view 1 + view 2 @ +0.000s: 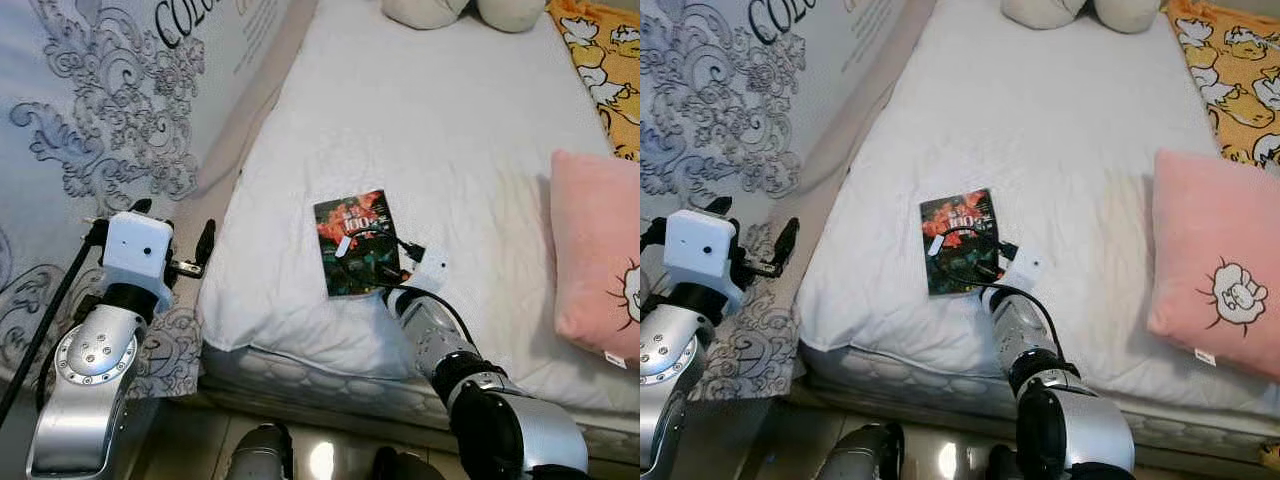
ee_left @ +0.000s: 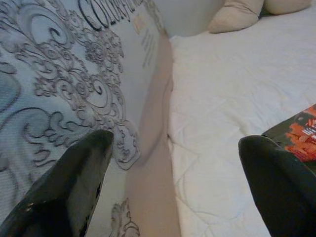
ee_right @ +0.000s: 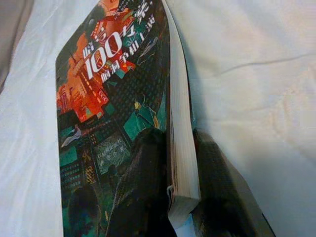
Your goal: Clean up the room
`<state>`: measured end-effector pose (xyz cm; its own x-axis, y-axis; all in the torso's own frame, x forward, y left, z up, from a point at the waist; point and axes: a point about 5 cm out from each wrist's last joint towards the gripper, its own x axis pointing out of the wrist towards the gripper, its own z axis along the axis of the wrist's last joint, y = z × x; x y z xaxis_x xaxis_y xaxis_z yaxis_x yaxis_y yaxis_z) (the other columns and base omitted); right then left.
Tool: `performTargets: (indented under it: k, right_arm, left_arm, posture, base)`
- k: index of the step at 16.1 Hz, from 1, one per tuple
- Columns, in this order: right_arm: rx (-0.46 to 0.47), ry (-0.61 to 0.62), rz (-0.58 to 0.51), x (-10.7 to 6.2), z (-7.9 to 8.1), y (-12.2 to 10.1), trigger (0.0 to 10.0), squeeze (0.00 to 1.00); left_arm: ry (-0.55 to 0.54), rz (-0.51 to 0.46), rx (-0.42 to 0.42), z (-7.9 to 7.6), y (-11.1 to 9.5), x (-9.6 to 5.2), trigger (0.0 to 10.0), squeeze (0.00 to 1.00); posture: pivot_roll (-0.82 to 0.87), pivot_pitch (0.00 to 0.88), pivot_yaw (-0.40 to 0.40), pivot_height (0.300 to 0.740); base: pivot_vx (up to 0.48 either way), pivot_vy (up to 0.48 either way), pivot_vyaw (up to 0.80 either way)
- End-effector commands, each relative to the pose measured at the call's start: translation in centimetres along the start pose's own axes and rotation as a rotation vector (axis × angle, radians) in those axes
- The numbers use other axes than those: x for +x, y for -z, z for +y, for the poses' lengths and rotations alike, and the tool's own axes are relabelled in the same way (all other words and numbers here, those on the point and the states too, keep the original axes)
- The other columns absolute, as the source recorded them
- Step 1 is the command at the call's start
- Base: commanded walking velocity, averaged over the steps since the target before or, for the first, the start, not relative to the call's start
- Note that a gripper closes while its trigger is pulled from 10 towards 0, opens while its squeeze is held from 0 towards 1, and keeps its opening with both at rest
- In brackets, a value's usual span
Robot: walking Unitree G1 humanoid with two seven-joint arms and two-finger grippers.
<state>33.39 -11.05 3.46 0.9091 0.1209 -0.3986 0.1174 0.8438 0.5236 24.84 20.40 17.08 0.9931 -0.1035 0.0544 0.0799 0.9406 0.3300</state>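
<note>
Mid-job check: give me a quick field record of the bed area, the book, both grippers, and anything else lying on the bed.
surface: bed with white sheet
book: dark cover with red art, lying near the bed's front edge
right gripper: shut on the book, one finger on the cover, one under the page edge
left gripper: open, held off the bed's left side, beside the patterned panel
pink pillow: at the right
yellow blanket: far right

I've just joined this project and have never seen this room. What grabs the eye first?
The dark book with red cover art lies on the white bed, and the right gripper is shut on its near edge. A pink pillow sits at the bed's right side. The left gripper hovers open beside the mattress.
</note>
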Motion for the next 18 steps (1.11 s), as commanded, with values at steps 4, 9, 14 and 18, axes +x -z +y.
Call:
performTargets:
  k: [4, 9, 14, 18]
  right_arm:
    - [0.115, 0.068, 0.018, -0.1, 0.1, 1.0, 0.0, 0.0]
    - [0.226, 0.105, 0.049, -0.2, 1.2, 2.3, 0.0, 0.0]
    - [0.205, 0.106, 0.097, -0.4, 1.7, 3.4, 4.8, 1.0]
    - [0.201, 0.119, 0.108, -0.4, 1.7, 3.6, 10.0, 1.0]
  left_arm:
    - [0.078, -0.011, -0.009, -1.3, -0.5, -0.4, 10.0, 0.0]
    - [0.108, -0.012, -0.022, -2.2, -0.5, -0.5, 10.0, 0.0]
    - [0.111, -0.01, -0.033, -2.6, -0.5, -0.6, 10.0, 0.0]
    - [0.215, 0.017, -0.082, -4.3, -0.2, -1.2, 10.0, 0.0]
  posture:
    - [0.29, 0.19, -0.005, 0.74]
    - [0.29, 0.187, -0.017, 0.74]
    - [0.3, 0.188, -0.025, 0.74]
    - [0.29, 0.184, -0.028, 0.74]
  base:
    - [0.0, 0.0, 0.0]
    - [0.0, 0.0, 0.0]
    - [0.0, 0.0, 0.0]
    - [0.0, 0.0, 0.0]
